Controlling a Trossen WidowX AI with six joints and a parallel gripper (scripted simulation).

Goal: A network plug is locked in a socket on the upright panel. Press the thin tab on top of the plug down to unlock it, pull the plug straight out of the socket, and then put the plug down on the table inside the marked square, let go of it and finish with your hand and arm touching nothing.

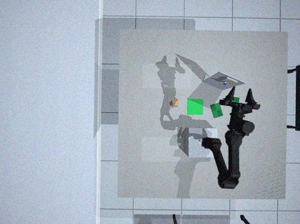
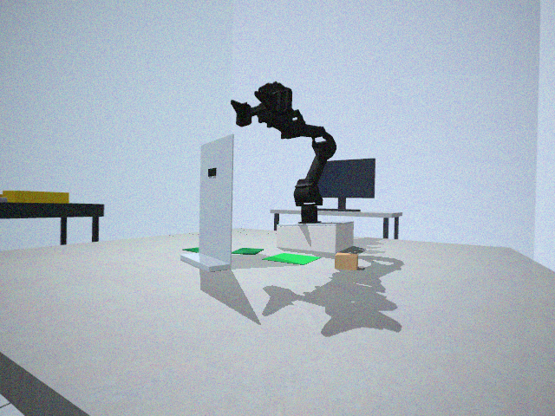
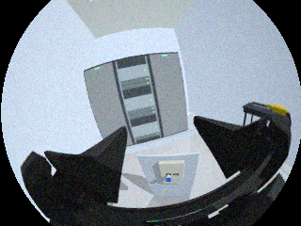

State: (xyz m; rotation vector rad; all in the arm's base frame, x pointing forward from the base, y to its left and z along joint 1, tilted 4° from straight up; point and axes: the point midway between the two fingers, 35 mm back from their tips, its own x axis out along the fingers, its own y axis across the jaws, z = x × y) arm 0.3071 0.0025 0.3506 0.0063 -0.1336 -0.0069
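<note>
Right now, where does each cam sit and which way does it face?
Top: overhead, looking down on the table; whole arm shows, open gripper near the upright panel.
Exterior: low at the table's far side, facing the panel's back with the arm behind it.
Wrist: on the gripper, looking between both fingers at the panel face and plug.
Shared: top and wrist both show the plug; exterior doesn't.
</note>
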